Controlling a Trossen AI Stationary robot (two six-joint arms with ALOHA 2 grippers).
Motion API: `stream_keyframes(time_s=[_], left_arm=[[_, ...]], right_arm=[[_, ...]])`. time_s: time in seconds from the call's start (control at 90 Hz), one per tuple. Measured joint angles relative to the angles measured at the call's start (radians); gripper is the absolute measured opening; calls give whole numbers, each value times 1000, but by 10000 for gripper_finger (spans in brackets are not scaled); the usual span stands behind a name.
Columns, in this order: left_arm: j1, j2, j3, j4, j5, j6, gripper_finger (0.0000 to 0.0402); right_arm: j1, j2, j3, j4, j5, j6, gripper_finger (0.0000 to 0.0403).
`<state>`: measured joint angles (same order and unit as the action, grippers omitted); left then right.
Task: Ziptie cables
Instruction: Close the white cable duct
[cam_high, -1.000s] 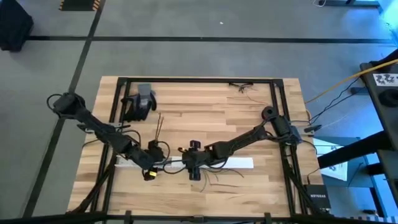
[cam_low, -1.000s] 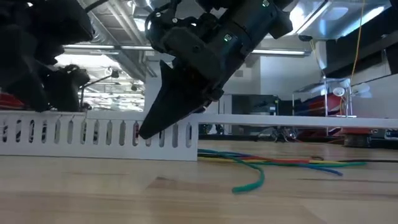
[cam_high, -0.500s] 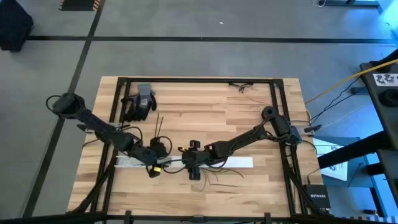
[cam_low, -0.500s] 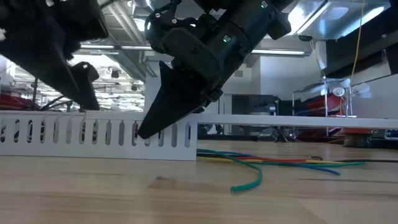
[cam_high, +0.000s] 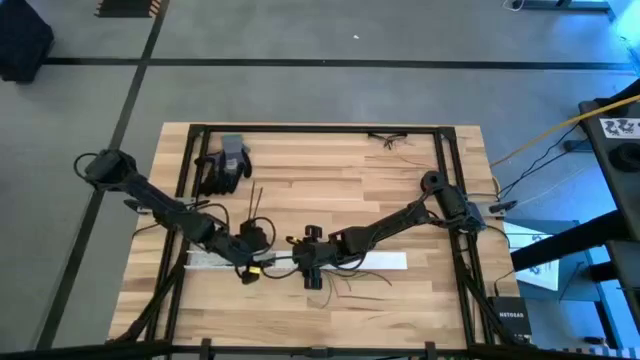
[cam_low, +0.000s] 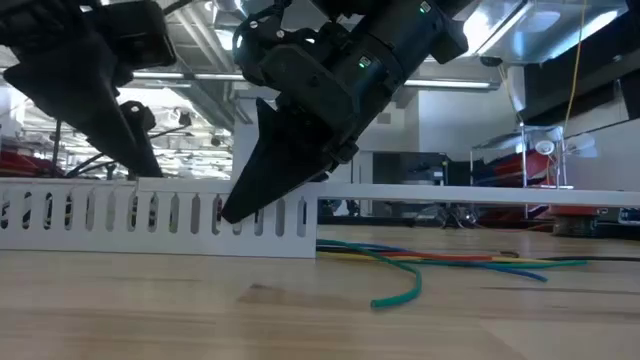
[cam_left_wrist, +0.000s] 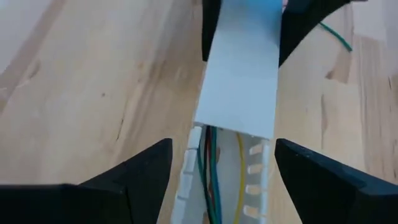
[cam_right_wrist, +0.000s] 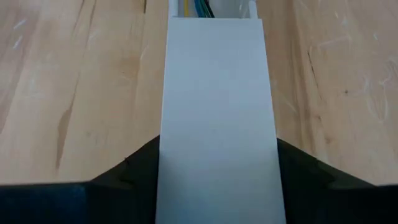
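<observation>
A long white slotted duct lies along the table's near middle, with coloured cables inside it. More cables trail from it over the wood. A flat white cover strip lies along the duct's right part. My right gripper is shut on that cover, near its left end. My left gripper is open just left of it. Its fingers stand on either side of the uncovered duct without touching it. My right gripper pinches the white cover strip by its two long edges, one finger on each side, lying across the strip. The fingers slant down onto it from above. The cover lies level on top of the duct.
A black glove and a grey object lie at the far left of the table. A few thin dark strands lie behind the duct, and small bits at the far edge. Black frame rails border the table.
My left gripper has moved toward the table's right and a little toward the far edge, closing on the right gripper and coming over the duct. The right gripper, the cover and the duct have kept still.
</observation>
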<state>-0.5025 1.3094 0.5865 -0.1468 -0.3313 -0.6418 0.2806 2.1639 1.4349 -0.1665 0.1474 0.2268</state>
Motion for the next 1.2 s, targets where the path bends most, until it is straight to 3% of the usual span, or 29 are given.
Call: stream_keyframes(time_s=[0.133,0.389,0.711,1.2], left_arm=[[-3,0,0,1,-8,105,279],[1,0,0,60,-5,72,279],[1,0,1,115,81,87,279],[-6,-1,1,182,85,145,279]], right_arm=[[0,0,0,0,-2,0,228],[0,0,0,0,-5,0,228],[0,0,0,0,-7,0,228],[0,0,0,0,-7,-1,228]])
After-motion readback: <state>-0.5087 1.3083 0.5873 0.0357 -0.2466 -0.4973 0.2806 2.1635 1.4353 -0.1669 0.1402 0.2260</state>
